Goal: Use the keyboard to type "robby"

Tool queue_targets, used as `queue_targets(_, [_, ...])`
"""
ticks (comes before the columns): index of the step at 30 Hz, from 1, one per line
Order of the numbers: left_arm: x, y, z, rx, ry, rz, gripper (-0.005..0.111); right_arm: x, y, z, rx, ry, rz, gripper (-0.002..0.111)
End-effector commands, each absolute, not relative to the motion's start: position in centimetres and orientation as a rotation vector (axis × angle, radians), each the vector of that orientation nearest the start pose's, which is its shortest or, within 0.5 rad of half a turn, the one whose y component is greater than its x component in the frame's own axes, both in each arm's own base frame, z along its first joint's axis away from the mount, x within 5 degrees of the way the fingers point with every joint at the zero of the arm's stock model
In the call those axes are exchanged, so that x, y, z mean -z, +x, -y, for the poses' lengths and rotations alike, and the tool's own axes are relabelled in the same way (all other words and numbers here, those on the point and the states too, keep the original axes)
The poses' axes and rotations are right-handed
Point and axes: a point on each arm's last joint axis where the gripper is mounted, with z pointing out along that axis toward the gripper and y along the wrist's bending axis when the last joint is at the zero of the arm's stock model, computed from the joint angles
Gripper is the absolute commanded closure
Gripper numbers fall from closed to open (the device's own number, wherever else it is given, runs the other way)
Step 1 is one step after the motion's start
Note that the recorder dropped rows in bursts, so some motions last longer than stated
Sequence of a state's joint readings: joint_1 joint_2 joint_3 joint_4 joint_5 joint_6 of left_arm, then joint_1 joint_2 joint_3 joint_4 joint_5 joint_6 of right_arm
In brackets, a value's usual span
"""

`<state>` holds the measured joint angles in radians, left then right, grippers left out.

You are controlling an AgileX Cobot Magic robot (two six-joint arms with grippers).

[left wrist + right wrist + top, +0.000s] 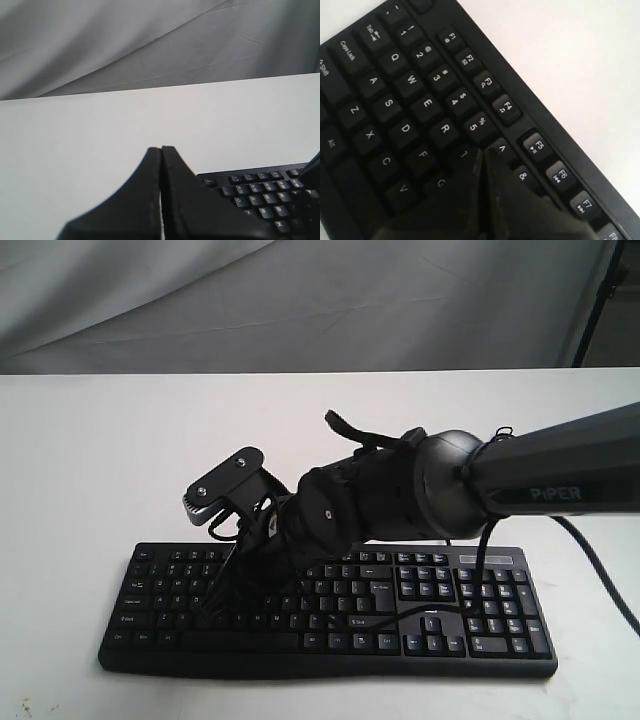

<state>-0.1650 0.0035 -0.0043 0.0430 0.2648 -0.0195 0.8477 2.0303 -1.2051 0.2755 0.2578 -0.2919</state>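
Observation:
The black keyboard with white legends lies across the near part of the white table. My right arm reaches across it to its left half. The right gripper is shut with nothing held. In the right wrist view its tips sit low over the T key, just beside R and under 5; whether they touch a key cannot be told. My left gripper is shut and empty, held over bare table beside the keyboard's Esc corner. The left arm does not show in the exterior view.
A thin black cable loops over the keyboard's right half near the number pad. The white table stretches behind the keyboard to a grey cloth backdrop. A dark stand leg is at the far right.

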Motion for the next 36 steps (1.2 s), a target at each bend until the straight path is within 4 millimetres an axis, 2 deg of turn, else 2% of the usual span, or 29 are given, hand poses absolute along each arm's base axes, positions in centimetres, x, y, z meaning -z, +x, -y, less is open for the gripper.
queue_targets(1, [-19.0,5.5,0.8,0.098,0.161,-1.734,0.107,-13.2,26.8,-31.3,-0.392,-1.133,-2.330,0.108])
queue_targets(10, [-19.0,5.5,0.8,0.098,0.161,-1.734,0.107,-13.2,26.8,-31.3,-0.385,-1.146,-2.329,0.108])
queue_targets(15, [-19.0,5.5,0.8,0.098,0.161,-1.734,0.107,-11.4,26.8,-31.3,-0.366,-1.163,-2.365,0.108])
queue_targets(19, [-19.0,5.5,0.8,0.098,0.161,-1.734,0.107,-11.7,26.9,-31.3,-0.368,-1.159,-2.358,0.108])
queue_targets(24, [-19.0,5.5,0.8,0.098,0.161,-1.734,0.107,-13.5,26.8,-31.2,-0.378,-1.147,-2.320,0.108])
queue_targets(29, [-19.0,5.5,0.8,0.098,0.161,-1.734,0.107,-17.3,26.5,-30.5,-0.379,-1.141,-2.258,0.108])
queue_targets(33, [-19.0,5.5,0.8,0.098,0.161,-1.734,0.107,-20.7,25.3,-28.9,-0.360,-1.148,-2.174,0.108])
queue_targets(36, [-19.0,5.5,0.8,0.098,0.161,-1.734,0.107,-22.7,24.0,-26.3,-0.349,-1.104,-2.128,0.108])
